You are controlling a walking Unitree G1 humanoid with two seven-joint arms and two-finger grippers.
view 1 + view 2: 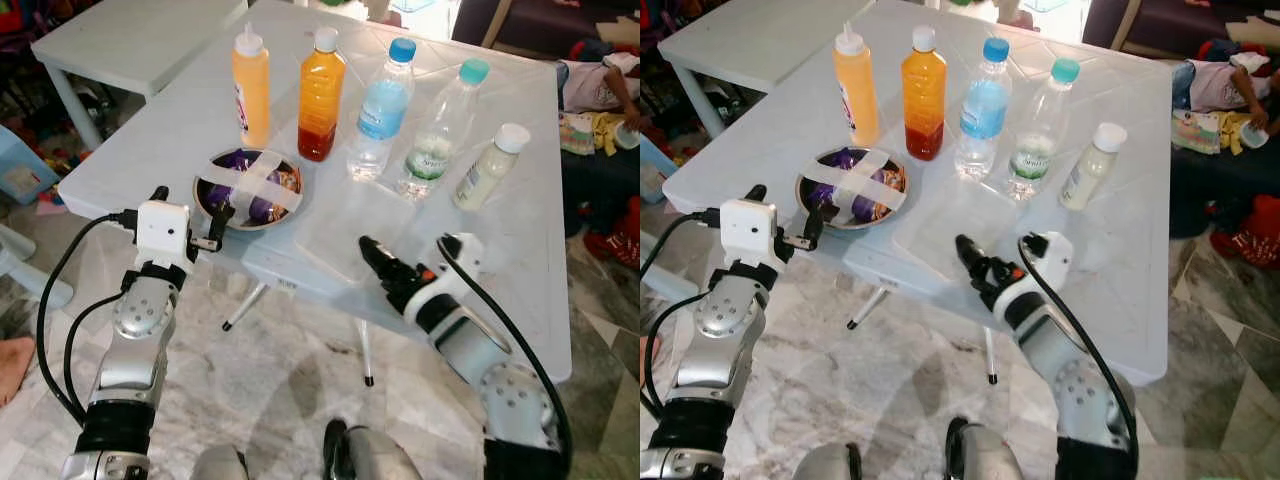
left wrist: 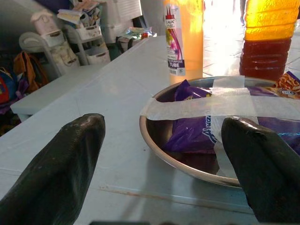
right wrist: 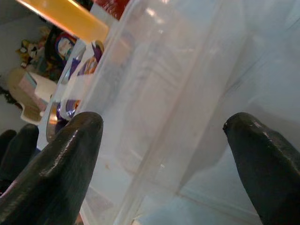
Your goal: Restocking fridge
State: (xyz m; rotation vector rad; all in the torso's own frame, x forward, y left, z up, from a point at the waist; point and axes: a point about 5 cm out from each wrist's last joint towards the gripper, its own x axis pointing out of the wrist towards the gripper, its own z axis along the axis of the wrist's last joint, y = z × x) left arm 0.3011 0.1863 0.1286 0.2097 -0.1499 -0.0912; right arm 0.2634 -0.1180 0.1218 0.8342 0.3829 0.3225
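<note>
Bottles (image 1: 321,95) stand upright, row across table (image 1: 520,240).

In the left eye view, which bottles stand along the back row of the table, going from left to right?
Yellow squeeze bottle → orange juice bottle → blue-capped water bottle → teal-capped clear bottle → white-capped creamy bottle.

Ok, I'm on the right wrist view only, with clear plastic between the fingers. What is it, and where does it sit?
Observer: A clear container on the white table, near its front edge. The right gripper is open at its near side.
Operator: What's behind it?
Observer: A blue-capped water bottle stands upright just beyond it.
Operator: And the left arm?
Observer: The left gripper is open at the rim of the taped steel bowl, which sits beside the container.
</note>
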